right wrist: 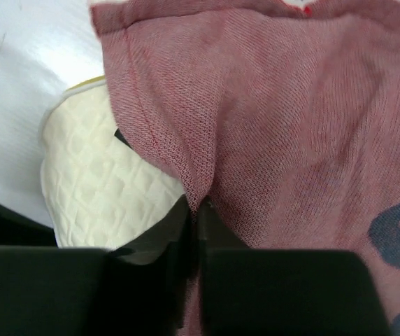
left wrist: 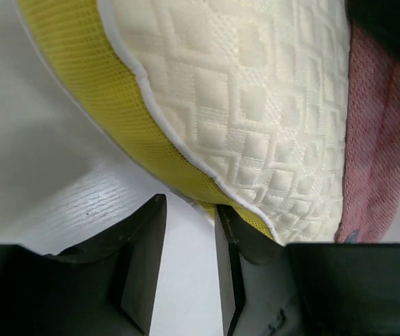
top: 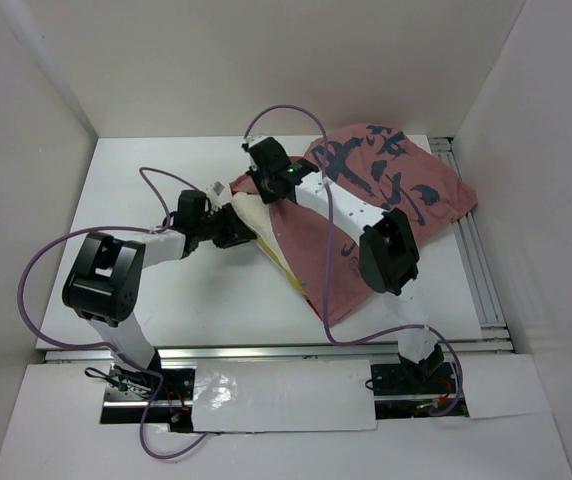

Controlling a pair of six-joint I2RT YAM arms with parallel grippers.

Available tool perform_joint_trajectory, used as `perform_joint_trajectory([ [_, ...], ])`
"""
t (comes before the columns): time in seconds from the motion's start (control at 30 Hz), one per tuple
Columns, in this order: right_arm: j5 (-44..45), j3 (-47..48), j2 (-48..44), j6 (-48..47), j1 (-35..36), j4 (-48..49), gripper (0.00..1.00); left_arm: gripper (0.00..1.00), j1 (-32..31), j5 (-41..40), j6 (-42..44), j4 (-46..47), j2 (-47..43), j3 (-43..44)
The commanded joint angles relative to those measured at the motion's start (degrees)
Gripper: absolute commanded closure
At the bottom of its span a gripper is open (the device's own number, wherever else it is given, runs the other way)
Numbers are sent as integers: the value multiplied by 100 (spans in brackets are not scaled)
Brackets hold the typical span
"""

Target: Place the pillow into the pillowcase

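White table top [top: 166, 300] is enclosed on three sides by plain white panels: back wall [top: 286, 60], left wall [top: 16, 180], right wall [top: 551, 150]. An aluminium rail [top: 476, 260] is fitted along the right edge, and a second rail [top: 266, 352] along the near edge. A white board [top: 66, 425] is laid in front, with a glossy film strip [top: 276, 395] stuck across it. Lighting is diffused evenly and shadows are kept soft.

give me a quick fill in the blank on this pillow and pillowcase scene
1. The right gripper pinches a fold of the ___.
2. The pillow has a ___ mesh side band.
3. Between the open fingers of the left gripper shows the white ___.

Missing words: pillowcase; yellow; table
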Motion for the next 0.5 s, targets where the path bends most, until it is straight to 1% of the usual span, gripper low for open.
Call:
perform_joint_trajectory([
  [0.0,-41,-63,-280,-33,-105,62,94,56,9,337,-2,523,88,164],
  [0.03,-41,-63,-358,-33,-157,62,100,58,9,407,-3,523,89,164],
  [0.13,-305,-63,-595,-33,-158,115,100,58,9,609,-65,857,89,164],
  [0.17,-566,-63,-666,-33,-158,167,100,57,9,670,-65,953,89,164],
  [0.23,-883,-63,-815,-33,-158,220,100,52,-244,759,49,1260,150,233],
  [0.27,-1224,-2,-972,-33,-97,220,100,46,-428,759,224,1192,237,364],
  [0.37,-1604,182,-1271,-85,17,106,100,39,-580,654,366,1078,457,751],
  [0.43,-1606,183,-1491,-86,193,27,100,37,-650,802,217,1243,702,805],
  [0.47,-1606,183,-1606,-86,246,27,100,37,-650,959,-44,1401,765,805],
])
